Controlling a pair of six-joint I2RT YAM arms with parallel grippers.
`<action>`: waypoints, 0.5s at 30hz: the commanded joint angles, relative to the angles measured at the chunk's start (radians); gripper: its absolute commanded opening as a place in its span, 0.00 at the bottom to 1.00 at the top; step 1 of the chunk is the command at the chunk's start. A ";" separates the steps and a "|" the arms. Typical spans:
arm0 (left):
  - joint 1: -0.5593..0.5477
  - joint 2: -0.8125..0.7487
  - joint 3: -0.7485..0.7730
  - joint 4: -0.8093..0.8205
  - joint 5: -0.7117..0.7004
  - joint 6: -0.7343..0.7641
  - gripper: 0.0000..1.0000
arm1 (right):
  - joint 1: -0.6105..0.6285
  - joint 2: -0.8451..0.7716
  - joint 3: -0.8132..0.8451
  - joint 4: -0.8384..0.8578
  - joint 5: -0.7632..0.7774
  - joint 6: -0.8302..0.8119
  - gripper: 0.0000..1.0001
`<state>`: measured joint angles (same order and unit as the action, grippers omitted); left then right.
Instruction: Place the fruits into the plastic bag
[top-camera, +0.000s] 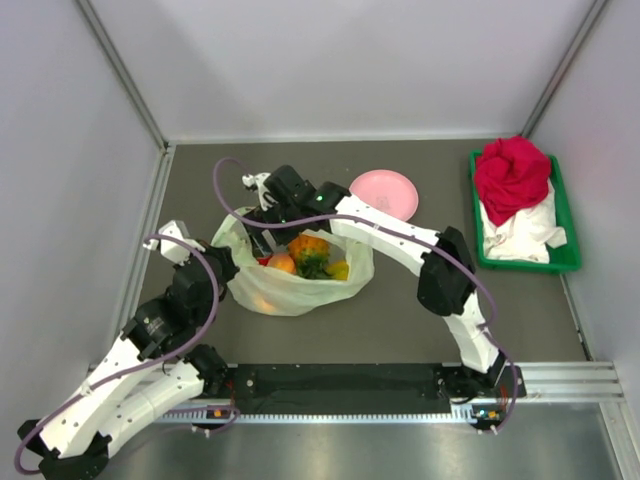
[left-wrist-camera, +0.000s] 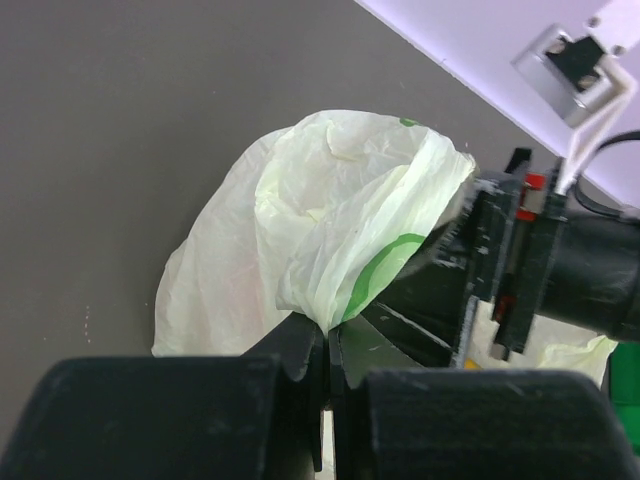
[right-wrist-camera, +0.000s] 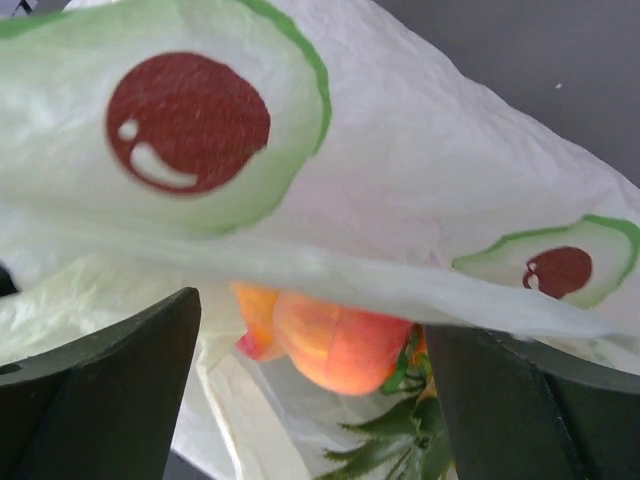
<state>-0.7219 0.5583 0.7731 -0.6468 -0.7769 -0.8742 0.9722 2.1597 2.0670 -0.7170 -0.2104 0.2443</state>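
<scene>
My left gripper (left-wrist-camera: 327, 345) is clamped tight on a bunched edge of the plastic bag (left-wrist-camera: 320, 220), low centre of the left wrist view; the film fans up and left from the pinch over the dark tabletop (left-wrist-camera: 120, 130)

Top view: plastic bag (top-camera: 300, 285) lies centre frame, mouth gaping, left gripper (top-camera: 218, 262) at its left rim, right gripper (top-camera: 262, 228) at the upper left rim

Fruits sit inside the bag: small pineapple (top-camera: 308, 247) with green crown, orange fruit (top-camera: 282, 263) just left of it, a yellow one (top-camera: 340, 269) on the right, a bit of red (top-camera: 264, 261) at the left edge

My right gripper (right-wrist-camera: 310, 315) has its jaws spread wide, nothing between them; avocado-print bag film (right-wrist-camera: 400, 180) drapes across above the fingers (right-wrist-camera: 100, 390), orange-peach fruit (right-wrist-camera: 340, 345) and green leaves (right-wrist-camera: 390, 440) show beneath it

Pink plate (top-camera: 385, 192) is upper centre, apart from the bag; green tray (top-camera: 560, 255) at the right edge holds a red cloth (top-camera: 512, 178) on a white cloth (top-camera: 525, 232)
</scene>
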 joint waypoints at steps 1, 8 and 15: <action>0.004 -0.011 -0.003 -0.002 -0.028 -0.009 0.00 | 0.003 -0.144 -0.050 0.044 0.020 0.007 0.89; 0.004 -0.003 -0.003 0.003 -0.033 -0.009 0.00 | 0.005 -0.406 -0.258 0.045 0.071 0.012 0.88; 0.004 0.003 -0.003 0.009 -0.033 -0.009 0.00 | -0.010 -0.570 -0.320 -0.021 0.169 0.041 0.86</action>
<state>-0.7219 0.5564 0.7731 -0.6514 -0.7868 -0.8833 0.9722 1.6844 1.7466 -0.7063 -0.1165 0.2634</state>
